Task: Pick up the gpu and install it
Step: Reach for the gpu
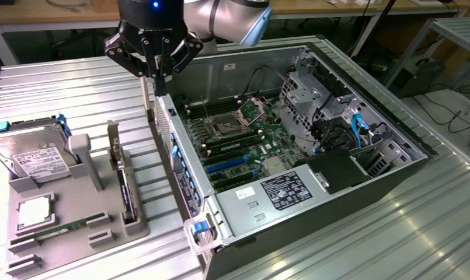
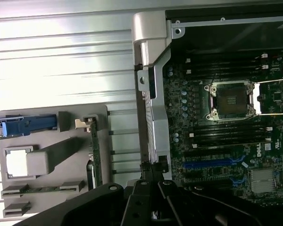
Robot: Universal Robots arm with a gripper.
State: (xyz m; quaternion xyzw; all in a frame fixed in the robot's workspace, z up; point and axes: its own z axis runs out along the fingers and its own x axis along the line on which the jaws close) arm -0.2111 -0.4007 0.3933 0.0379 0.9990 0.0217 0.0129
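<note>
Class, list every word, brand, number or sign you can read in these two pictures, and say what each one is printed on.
"DELL": white logo on the motherboard, seen sideways in the wrist view.
White label on the hard drive: print too small to read.
Dark label on the power supply: print too small to read.
Other board markings: blurred, unreadable.

The arm point(image 1: 233, 17) is made of silver-grey metal, with rounded joints and a pale blue-grey cap on one joint. Its wrist part point(image 1: 141, 14) is black and carries a small blue light point(image 1: 155, 4). The gripper point(image 1: 159, 81) is black, with jointed link bars and round pivot pins.
</note>
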